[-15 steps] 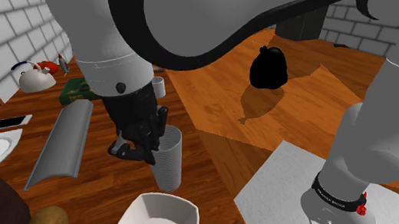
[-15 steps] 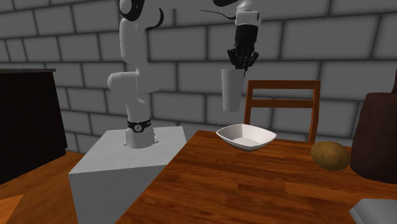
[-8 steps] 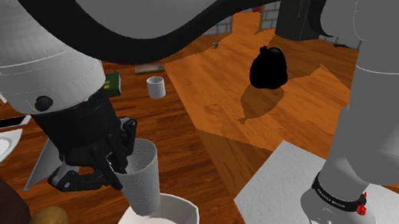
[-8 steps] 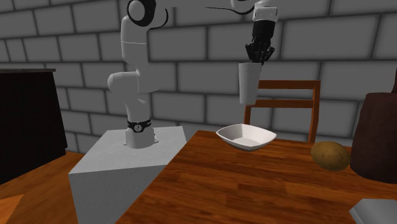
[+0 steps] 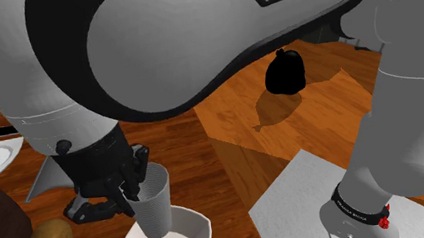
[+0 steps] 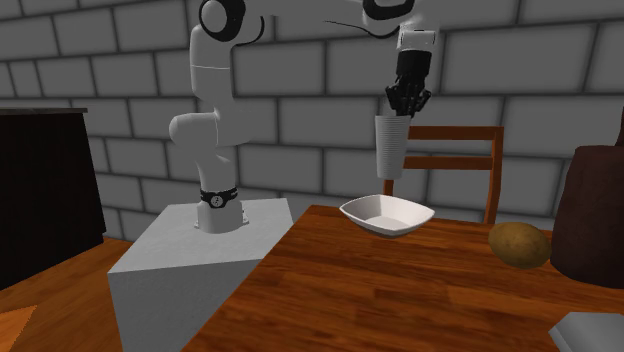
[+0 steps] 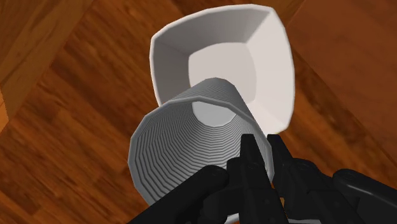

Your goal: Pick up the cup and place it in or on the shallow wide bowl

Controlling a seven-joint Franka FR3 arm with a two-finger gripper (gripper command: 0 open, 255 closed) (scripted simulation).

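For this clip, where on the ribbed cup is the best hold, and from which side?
The rim wall, from above: the cup hangs near upright and open-topped over the bowl, tall and tapering, so one finger goes inside, one outside. The hand pinches it that way now.

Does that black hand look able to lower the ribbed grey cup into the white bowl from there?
Probably yes: the black hand clasps the ribbed grey cup by its rim, directly above the shallow white bowl, with nothing between them.
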